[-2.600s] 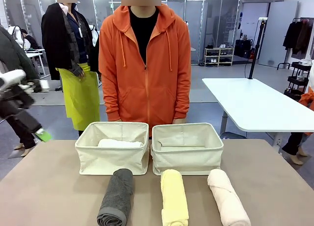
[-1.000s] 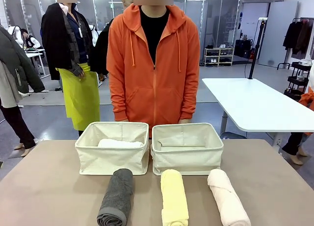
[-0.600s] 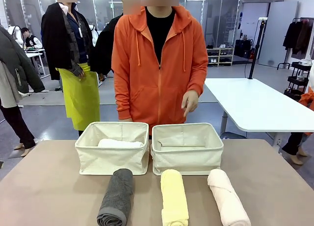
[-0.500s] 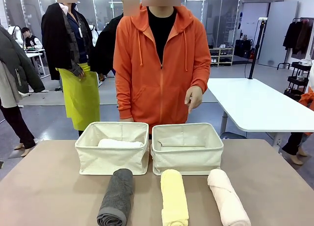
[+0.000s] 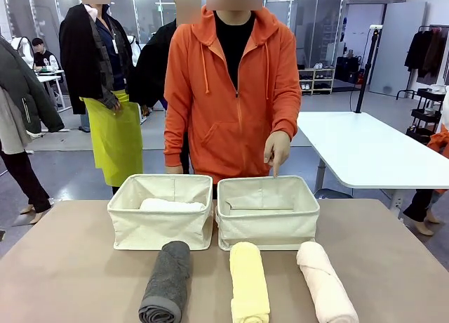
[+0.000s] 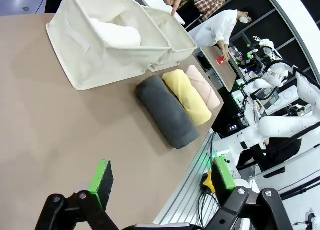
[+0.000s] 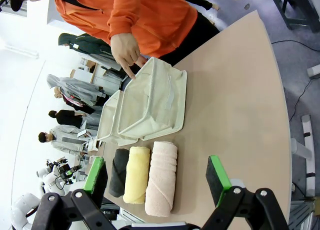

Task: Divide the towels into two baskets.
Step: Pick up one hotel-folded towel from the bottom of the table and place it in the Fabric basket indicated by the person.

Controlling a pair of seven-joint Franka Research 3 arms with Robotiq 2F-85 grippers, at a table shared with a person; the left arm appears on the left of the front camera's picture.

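Terry-cloth rolls, three, lie lengthwise and apart on the near part of the table: a dark grey rolled towel (image 5: 167, 281) to the robot's left, a pale yellow rolled towel (image 5: 249, 281) in the middle and a pale peach-pink rolled towel (image 5: 325, 281) to the right. Their far ends lie just before the baskets.

Surface: matte taupe tabletop (image 5: 63, 267). Room: open hall with a grey floor, a white table (image 5: 365, 151) at the right and people standing behind.

Containers: two cream canvas rectangular baskets stand side by side.
- Left basket (image 5: 160, 232) holds a white rolled towel (image 5: 168, 205).
- Right basket (image 5: 268, 232) has the hand (image 5: 277, 151) of a person in an orange hoodie pointing down at its far rim.

Tools: left gripper (image 6: 162, 177) and right gripper (image 7: 156, 176) both have their jaws spread wide, grasping nothing, above the table's near side.
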